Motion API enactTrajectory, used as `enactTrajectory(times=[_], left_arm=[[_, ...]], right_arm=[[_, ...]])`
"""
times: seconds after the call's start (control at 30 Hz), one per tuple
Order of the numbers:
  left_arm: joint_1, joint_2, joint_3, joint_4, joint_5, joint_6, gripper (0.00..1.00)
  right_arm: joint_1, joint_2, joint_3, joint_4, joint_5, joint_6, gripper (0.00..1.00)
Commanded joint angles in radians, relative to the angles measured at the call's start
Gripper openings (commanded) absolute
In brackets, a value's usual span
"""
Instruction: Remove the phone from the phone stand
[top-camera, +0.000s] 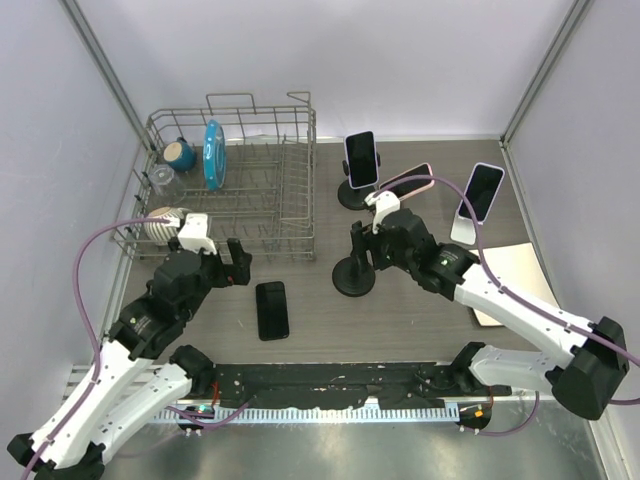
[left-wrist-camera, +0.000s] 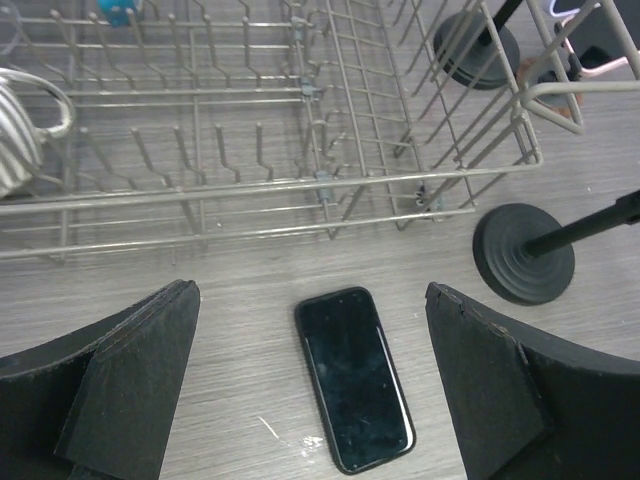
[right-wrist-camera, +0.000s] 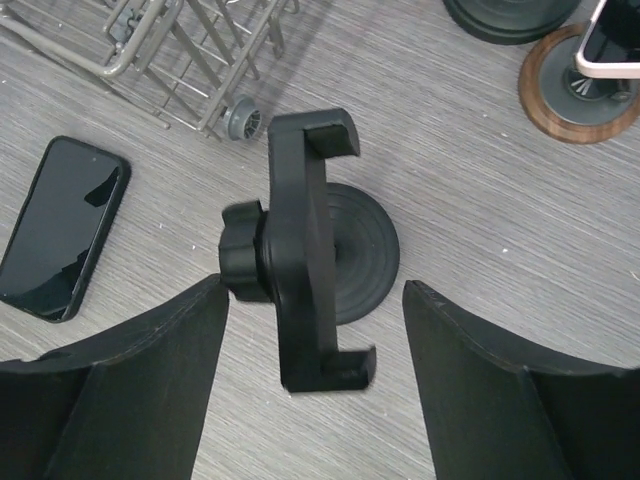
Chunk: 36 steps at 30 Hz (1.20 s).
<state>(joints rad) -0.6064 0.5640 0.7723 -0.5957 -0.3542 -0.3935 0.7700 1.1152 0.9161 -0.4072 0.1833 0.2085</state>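
Note:
A black phone (top-camera: 272, 309) lies flat, screen up, on the table; it also shows in the left wrist view (left-wrist-camera: 354, 377) and in the right wrist view (right-wrist-camera: 62, 228). The black phone stand (top-camera: 354, 273) stands empty on its round base, its clamp (right-wrist-camera: 310, 250) holding nothing. My left gripper (top-camera: 238, 263) is open, its fingers (left-wrist-camera: 130, 370) spread in the air by the front of the dish rack, behind and left of the lying phone. My right gripper (top-camera: 360, 245) is open, its fingers (right-wrist-camera: 160, 370) on either side of the empty clamp, touching nothing.
A wire dish rack (top-camera: 235, 180) with a blue plate (top-camera: 213, 153) and cups stands at the back left. Three other stands with phones (top-camera: 361, 160), (top-camera: 405, 182), (top-camera: 482, 192) stand behind. A beige pad (top-camera: 520, 270) lies at the right.

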Motion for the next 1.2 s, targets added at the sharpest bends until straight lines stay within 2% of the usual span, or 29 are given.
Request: enactTrajectory(times=[0.0,0.03,0.23,0.33,0.53,0.77,0.97,1.07,1.1,1.17], left_arm=[[0.007,-0.064,-0.005,0.054,-0.08,0.071,1.0],[0.007,-0.088,-0.01,0.056,-0.094,0.074,1.0],[0.008,-0.139,-0.025,0.057,-0.123,0.081,1.0],[0.01,-0.133,-0.025,0.054,-0.123,0.082,1.0],[0.017,-0.108,-0.018,0.039,-0.117,0.084,1.0],[0.033,-0.107,-0.021,0.043,-0.101,0.081,1.0],[0.043,-0.099,-0.021,0.043,-0.088,0.081,1.0],[0.048,-0.098,-0.021,0.043,-0.078,0.082,1.0],[0.05,-0.098,-0.021,0.043,-0.077,0.081,1.0],[0.053,-0.098,-0.021,0.042,-0.071,0.082,1.0]], right_arm=[[-0.02,0.055,0.05,0.103,-0.082,-0.038,0.71],[-0.024,0.07,0.056,0.111,-0.082,-0.04,0.62],[-0.058,0.161,0.086,0.201,-0.064,-0.032,0.33],[-0.075,0.202,0.092,0.283,-0.05,-0.021,0.25],[-0.123,0.311,0.128,0.465,-0.024,0.008,0.17],[-0.161,0.471,0.248,0.559,0.03,0.034,0.18],[-0.169,0.546,0.334,0.536,0.015,0.057,0.27],[-0.169,0.543,0.345,0.524,-0.004,0.068,0.37],[-0.169,0.54,0.348,0.516,-0.011,0.068,0.44],[-0.17,0.535,0.363,0.483,-0.016,0.066,0.53]])
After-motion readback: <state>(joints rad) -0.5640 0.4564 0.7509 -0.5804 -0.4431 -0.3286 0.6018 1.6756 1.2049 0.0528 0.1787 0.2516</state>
